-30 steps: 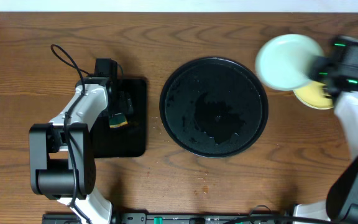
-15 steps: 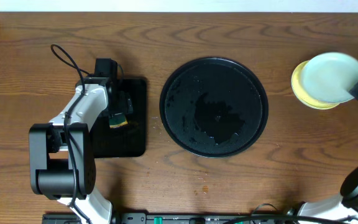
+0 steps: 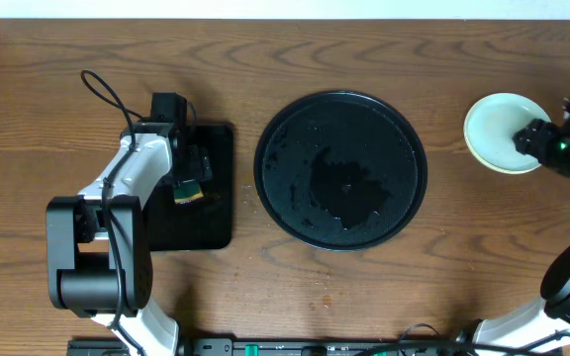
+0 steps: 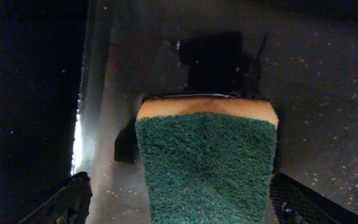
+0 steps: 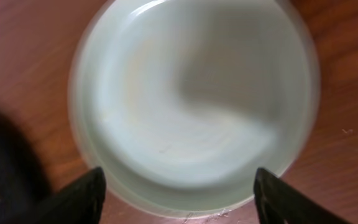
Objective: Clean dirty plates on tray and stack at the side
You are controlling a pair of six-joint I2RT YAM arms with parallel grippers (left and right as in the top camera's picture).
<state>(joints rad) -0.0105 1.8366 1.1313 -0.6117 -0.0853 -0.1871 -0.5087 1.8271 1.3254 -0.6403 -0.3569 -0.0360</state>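
An aqua plate (image 3: 498,129) lies on the wooden table at the far right, on top of a yellow plate whose edge (image 3: 504,169) peeks out below it. My right gripper (image 3: 528,139) hovers at the stack's right side. In the right wrist view the aqua plate (image 5: 194,99) fills the frame, and the right gripper (image 5: 179,200) stands open with its fingers apart over the near rim. The round black tray (image 3: 268,148) in the middle holds no plates, only wet smears. My left gripper (image 3: 187,178) is open around a green-and-yellow sponge (image 4: 207,162).
A rectangular black tray (image 3: 206,232) lies under the left gripper and the sponge (image 3: 188,193). A black cable (image 3: 102,89) loops behind the left arm. The left arm's base (image 3: 202,347) stands at the front left. Bare wood surrounds the round tray.
The right gripper carried the aqua plate rightwards, lowered it onto the yellow plate and opened off it. The left arm and sponge have not moved.
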